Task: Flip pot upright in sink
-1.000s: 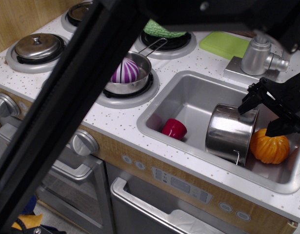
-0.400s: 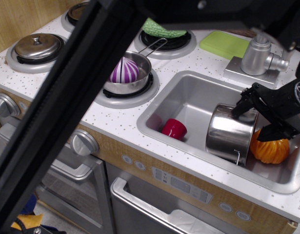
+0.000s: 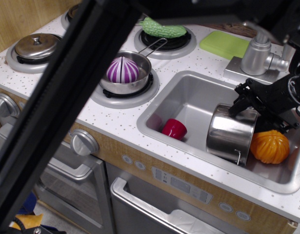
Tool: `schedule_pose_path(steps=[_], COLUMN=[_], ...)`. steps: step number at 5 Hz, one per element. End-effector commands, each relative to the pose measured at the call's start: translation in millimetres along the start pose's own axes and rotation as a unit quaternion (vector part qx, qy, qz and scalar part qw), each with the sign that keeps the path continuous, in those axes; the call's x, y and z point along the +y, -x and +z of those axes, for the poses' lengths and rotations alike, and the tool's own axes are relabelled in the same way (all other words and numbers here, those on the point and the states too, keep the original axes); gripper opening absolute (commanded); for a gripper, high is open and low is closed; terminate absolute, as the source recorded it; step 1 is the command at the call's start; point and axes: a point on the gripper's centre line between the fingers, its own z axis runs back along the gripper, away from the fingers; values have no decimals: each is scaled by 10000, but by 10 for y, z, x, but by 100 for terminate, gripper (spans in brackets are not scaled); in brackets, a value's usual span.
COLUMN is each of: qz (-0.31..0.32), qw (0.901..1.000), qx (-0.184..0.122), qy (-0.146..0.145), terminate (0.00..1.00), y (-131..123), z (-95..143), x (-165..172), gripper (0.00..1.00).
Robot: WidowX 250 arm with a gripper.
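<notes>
Tall shiny steel pot (image 3: 231, 135) lies tipped in the grey rectangular sink (image 3: 189, 100), right of frame. Black tool (image 3: 259, 105) spread wide at its rim, gripping nothing; flipping not yet done.

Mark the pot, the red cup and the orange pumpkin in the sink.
pot (image 3: 230, 134): observation image, on its shiny side wall.
red cup (image 3: 174, 129): observation image, on its rim.
orange pumpkin (image 3: 270, 146): observation image, on its ribbed top.
</notes>
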Motion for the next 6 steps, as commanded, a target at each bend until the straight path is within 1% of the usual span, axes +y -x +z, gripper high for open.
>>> schedule_pose_path(steps=[1,2,3,4,5,6], qz=[346,503,550,662,586,383], qw=[9986,9966,9949,9924,9914,9846], qx=[-316,-208,-41,17,-95,-435], qy=[256,625,846,1034,1169,1648], terminate=[0,0,0,0,0,0], y=[-170,-211,-239,-259,-263,-251], z=[208,135,122,116,66,2], x=[187,280,335,379,408,456], gripper=[0,0,0,0,0,0])
